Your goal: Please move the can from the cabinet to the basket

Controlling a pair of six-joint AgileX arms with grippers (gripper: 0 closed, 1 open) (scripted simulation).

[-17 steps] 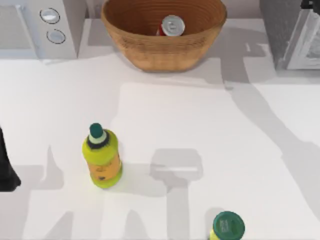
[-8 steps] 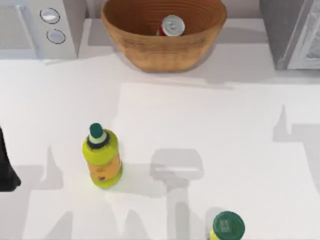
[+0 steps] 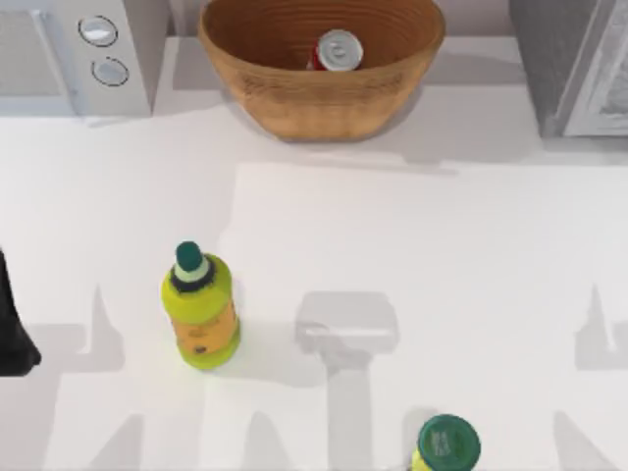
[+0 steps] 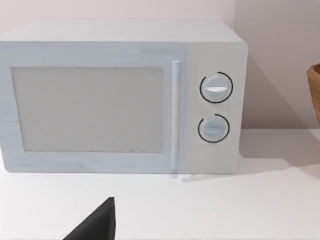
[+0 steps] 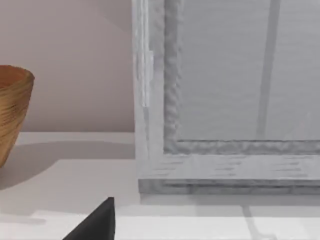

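Small red drinks can upright inside round woven tan basket, far centre. Grey white-framed cabinet far right. Left arm parked near left edge. Jaw state impossible to tell. Risk: clipping yellow-green bottle on retreat.

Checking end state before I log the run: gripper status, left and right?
Left gripper: cannot tell; parked at the table's left edge, facing the microwave.
Right gripper: cannot tell; facing the cabinet.
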